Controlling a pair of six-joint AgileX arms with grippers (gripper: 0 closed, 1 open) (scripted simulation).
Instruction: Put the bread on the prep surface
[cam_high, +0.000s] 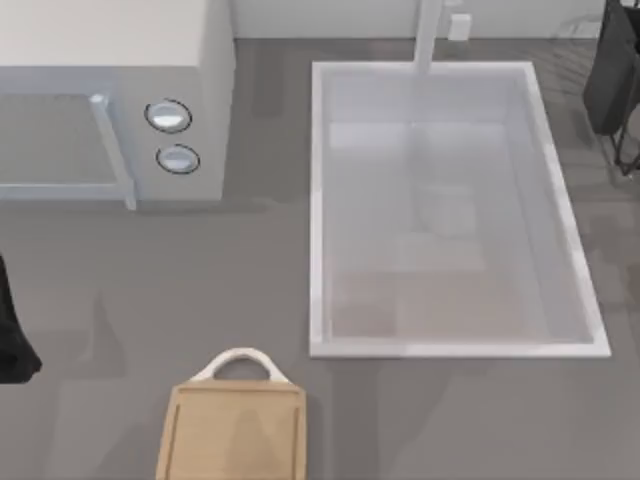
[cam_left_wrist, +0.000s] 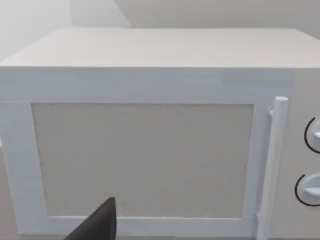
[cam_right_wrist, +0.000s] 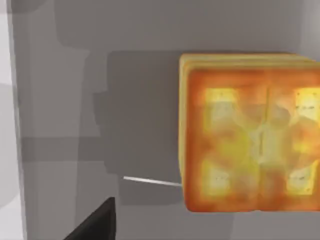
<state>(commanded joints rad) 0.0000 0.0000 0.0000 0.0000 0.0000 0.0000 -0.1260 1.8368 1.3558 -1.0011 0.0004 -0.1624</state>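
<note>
Left tool shows as a single dark finger at the edge of the left wrist view, facing the closed door of the microwave; whether its fingers are open or closed cannot be determined, and nothing is seen in its hold. In the top view the left arm sits at the far left edge of the table, with the microwave at upper left. The prep surface lies at the lower centre-left of the table, white handle pointing away from the near edge, and carries nothing. To its right is the sink, a pale rectangular basin with a faucet at its far rim. The right arm is out of the top view. Right tool likewise shows one dark finger; its opening cannot be determined. The bread, golden-orange with darker crust patches, rests on a grey surface below that camera, apparently on the table beside the sink, though this placement is uncertain. Task status: not started; the bread is ungrasped and well apart from the prep surface. Remaining steps, as judged: grasp, carry leftward across the sink, release on the board.
</note>
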